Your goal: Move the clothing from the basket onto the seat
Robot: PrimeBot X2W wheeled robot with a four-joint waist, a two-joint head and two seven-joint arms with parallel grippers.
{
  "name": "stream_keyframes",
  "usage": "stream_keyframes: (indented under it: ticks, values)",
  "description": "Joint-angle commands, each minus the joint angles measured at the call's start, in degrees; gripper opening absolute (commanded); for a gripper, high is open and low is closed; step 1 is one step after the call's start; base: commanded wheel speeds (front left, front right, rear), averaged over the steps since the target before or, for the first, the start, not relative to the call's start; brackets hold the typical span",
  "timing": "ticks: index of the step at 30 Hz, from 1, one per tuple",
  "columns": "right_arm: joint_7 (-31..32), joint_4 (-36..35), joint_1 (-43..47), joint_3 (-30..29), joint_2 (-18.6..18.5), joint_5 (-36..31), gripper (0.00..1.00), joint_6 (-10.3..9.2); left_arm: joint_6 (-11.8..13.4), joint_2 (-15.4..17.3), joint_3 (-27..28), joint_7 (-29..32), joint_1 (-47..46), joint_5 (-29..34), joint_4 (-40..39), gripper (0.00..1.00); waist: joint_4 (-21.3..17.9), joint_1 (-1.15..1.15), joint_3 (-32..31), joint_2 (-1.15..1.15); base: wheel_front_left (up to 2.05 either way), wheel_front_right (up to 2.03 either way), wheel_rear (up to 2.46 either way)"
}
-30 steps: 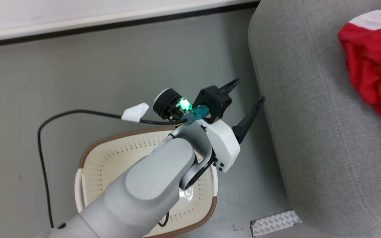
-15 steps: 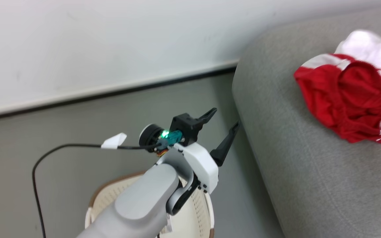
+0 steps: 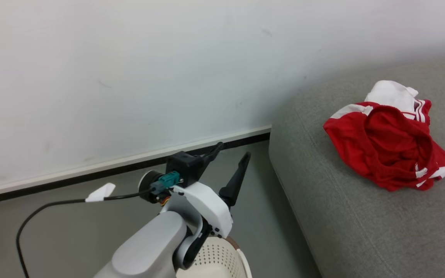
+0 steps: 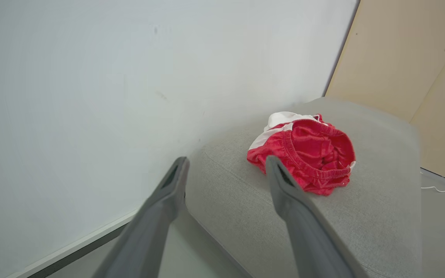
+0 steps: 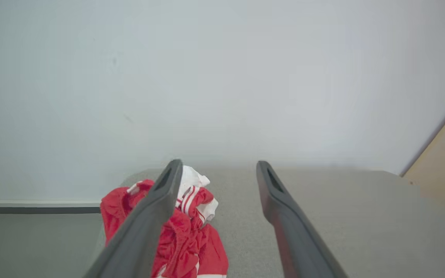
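Note:
The clothing [image 3: 390,152], a crumpled red garment with white trim, lies on the grey seat [image 3: 361,216] near its far end. It also appears as the clothing [image 4: 307,160] on the seat [image 4: 381,208] in the left wrist view, and as the clothing [image 5: 191,231] on the seat [image 5: 323,200] in the right wrist view. A part of the basket [image 3: 218,260] with its perforated cream wall peeks out at the bottom, under my left arm. My left gripper [image 3: 233,159] hangs open and empty above the floor, left of the seat. My right gripper [image 5: 216,168] is open and empty above the seat.
A white wall with a pale skirting board and dark strip [image 3: 129,164] runs behind. Grey floor [image 3: 72,231] lies left of the seat. A black cable [image 3: 37,212] with a white tag trails from my left wrist. A tan panel [image 4: 408,58] stands beyond the seat.
The head camera has tilted upward, so wall fills the top and the basket has slid to the bottom edge. My left gripper has stayed open throughout, and the clothing lies on the seat throughout.

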Motion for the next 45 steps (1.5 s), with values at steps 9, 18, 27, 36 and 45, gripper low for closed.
stream_keyframes:
  ticks: [9,18,27,36,45]
  values:
    - [-5.2,-7.3,4.6,-11.1,7.1,-5.9,1.0,-0.13,3.8,3.8,3.5,-1.8,4.5,-1.5,-3.1,1.0,5.1,0.02,-2.8,0.0,0.0,0.0,0.0]
    - [-5.2,-15.9,19.1,-26.6,17.7,-19.3,1.0,-0.13,7.5,8.9,9.6,-2.7,9.8,-2.0,-6.5,1.0,9.3,0.02,-4.0,0.0,0.0,0.0,0.0]
    - [-5.2,-19.9,32.3,-35.2,27.8,-26.8,1.0,-0.13,9.2,9.5,16.2,-2.7,16.5,0.4,-9.4,1.0,13.5,0.02,-4.9,0.0,0.0,0.0,0.0]
    - [-5.2,-24.5,41.5,-40.9,35.8,-34.4,1.0,-0.13,8.6,6.8,28.0,-2.8,26.7,6.6,-14.9,1.0,14.9,0.02,-5.3,0.0,0.0,0.0,0.0]
    - [-5.2,-24.7,46.9,-41.6,41.1,-39.3,1.0,-0.13,6.4,2.5,35.7,-2.8,34.9,15.3,-18.1,1.0,14.6,0.02,-5.6,0.0,0.0,0.0,0.0]
